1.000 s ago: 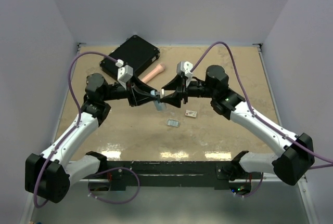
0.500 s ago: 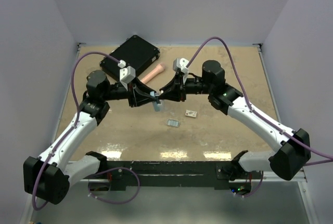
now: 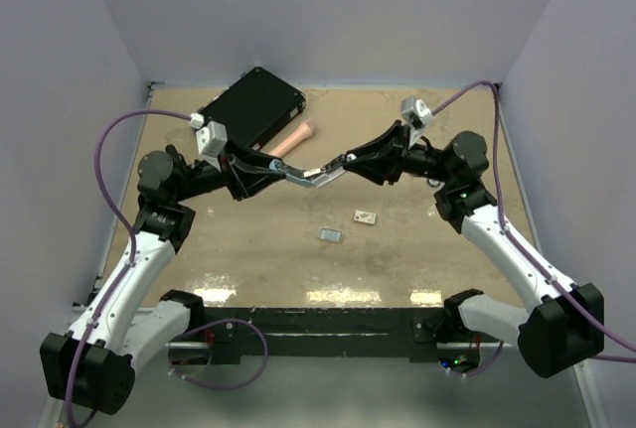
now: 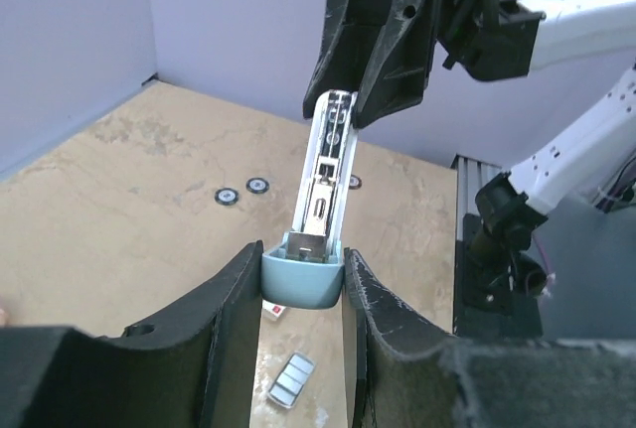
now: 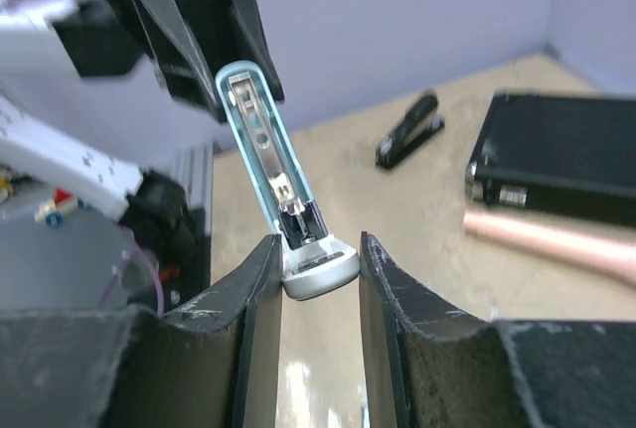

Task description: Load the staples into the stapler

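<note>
A light-blue stapler (image 3: 308, 172) hangs above the table, spread open between both grippers. My left gripper (image 3: 268, 165) is shut on its blue end (image 4: 303, 279). The metal channel (image 4: 328, 165) runs away from that end toward the right gripper. My right gripper (image 3: 343, 162) is shut on the stapler's grey-white end (image 5: 320, 267), and the open blue arm (image 5: 260, 130) reaches up toward the left gripper. The staples (image 3: 330, 235), a small grey ribbed block, lie on the table below and also show in the left wrist view (image 4: 288, 380).
A black case (image 3: 248, 108) and a pink cylinder (image 3: 293, 138) lie at the back left. A small red-and-white card (image 3: 365, 216) sits beside the staples. A black stapler (image 5: 409, 130) lies near the case. Small black rings (image 4: 258, 185) dot the table.
Both arms have drawn apart, the right one going far to the right. The stapler, which hung bunched between them, now stretches open and nearly flat from one gripper to the other.
</note>
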Motion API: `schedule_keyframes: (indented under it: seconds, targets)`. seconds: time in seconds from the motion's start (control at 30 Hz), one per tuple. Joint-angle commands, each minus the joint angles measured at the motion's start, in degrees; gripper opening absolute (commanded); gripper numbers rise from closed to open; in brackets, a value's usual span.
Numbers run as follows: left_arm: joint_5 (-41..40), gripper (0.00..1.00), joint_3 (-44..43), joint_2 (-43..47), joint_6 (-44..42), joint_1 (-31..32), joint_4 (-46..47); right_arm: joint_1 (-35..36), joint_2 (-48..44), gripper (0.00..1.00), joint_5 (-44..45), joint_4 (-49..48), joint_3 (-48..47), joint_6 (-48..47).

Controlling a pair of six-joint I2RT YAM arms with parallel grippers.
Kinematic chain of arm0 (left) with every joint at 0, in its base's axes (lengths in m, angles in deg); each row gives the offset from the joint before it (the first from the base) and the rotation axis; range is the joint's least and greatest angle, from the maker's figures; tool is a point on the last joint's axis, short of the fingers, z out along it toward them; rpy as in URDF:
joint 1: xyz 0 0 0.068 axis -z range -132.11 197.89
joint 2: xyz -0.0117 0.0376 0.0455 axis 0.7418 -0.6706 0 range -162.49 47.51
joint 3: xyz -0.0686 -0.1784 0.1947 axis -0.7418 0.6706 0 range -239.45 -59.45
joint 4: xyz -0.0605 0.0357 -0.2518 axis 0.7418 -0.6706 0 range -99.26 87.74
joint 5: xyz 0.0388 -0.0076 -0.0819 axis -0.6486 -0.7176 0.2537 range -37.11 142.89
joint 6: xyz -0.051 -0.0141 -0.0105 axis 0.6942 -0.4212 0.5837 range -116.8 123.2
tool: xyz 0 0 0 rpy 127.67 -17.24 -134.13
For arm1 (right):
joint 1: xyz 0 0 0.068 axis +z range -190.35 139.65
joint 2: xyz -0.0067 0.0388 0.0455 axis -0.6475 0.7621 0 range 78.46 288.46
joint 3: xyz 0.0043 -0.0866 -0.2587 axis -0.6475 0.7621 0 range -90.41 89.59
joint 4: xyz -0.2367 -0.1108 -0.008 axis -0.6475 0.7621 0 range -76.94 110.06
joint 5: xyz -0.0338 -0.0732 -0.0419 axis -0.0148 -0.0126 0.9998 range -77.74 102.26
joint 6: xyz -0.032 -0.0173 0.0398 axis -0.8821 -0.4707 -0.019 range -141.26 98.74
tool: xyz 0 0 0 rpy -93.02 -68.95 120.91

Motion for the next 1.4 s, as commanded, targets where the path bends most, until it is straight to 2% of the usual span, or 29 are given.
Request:
schedule_keyframes:
  seconds: [0.0,0.07,0.13,0.33,0.4,0.53,0.63,0.7,0.73,0.8,0.83,0.93,1.0,1.1,1.27,1.37]
  targets:
    - [-17.43,0.0,5.39,3.96,15.31,-1.96,13.14,-4.92,-4.38,0.0,4.4,-29.16,4.76,20.88]
    - [-23.59,0.0,7.93,5.8,18.15,-1.96,15.77,-6.86,-5.09,0.0,6.78,-37.49,6.09,24.6]
    - [-29.37,0.0,9.17,6.86,22.62,-1.87,16.31,-7.56,-5.36,0.0,10.29,-40.26,6.88,27.34]
    - [-37.22,0.0,20.22,6.43,41.42,-1.44,35.16,-7.65,-4.04,0.0,16.62,-55.0,7.85,34.89]
    - [-41.25,0.0,22.88,6.17,46.6,-0.56,38.89,-7.65,-3.34,0.0,18.65,-58.53,8.38,38.05]
    - [-46.62,0.0,24.65,6.08,46.37,4.79,40.05,-7.65,-2.2,0.0,21.82,-66.7,8.82,41.58]
    - [-50.68,0.0,25.44,5.91,46.28,8.23,41.18,-7.65,-2.19,0.0,22.53,-66.47,8.56,41.15]
    - [-49.11,0.0,25.18,5.38,45.06,8.23,41.62,-7.57,-2.11,0.0,20.53,-64.71,7.51,38.96]
    - [-48.84,0.09,24.65,5.29,44.36,8.15,40.84,-7.57,-2.02,0.0,19.55,-62.7,7.15,38.16]
    - [-48.31,0.17,24.04,5.55,41.46,8.06,39.61,-7.65,-1.67,0.0,16.31,-60.49,6.28,35.88]
    - [-47.78,0.26,23.08,5.81,40.49,7.71,37.78,-7.65,-1.58,0.0,14.9,-58.39,5.92,35.18]
    - [-44.19,0.4,20.79,6.08,36.1,6.04,35.05,-7.65,-0.96,0.0,10.86,-54.0,4.95,32.36]
    - [-41.3,0.46,19.21,6.34,32.06,4.81,32.59,-7.57,-0.61,0.0,8.74,-51.27,4.17,29.38]
    - [-39.52,0.57,14.3,7.65,24.24,4.46,22.51,-7.65,-0.44,0.0,5.31,-46.01,3.37,26.39]
    - [-37.94,0.66,10.07,8.98,12.55,4.45,14.66,-7.65,-0.17,0.0,2.49,-40.8,2.06,21.91]
    - [-29.98,0.72,4.62,6.35,5.17,4.37,9.38,-7.65,0.0,0.0,1.61,-37.55,1.26,19.7]
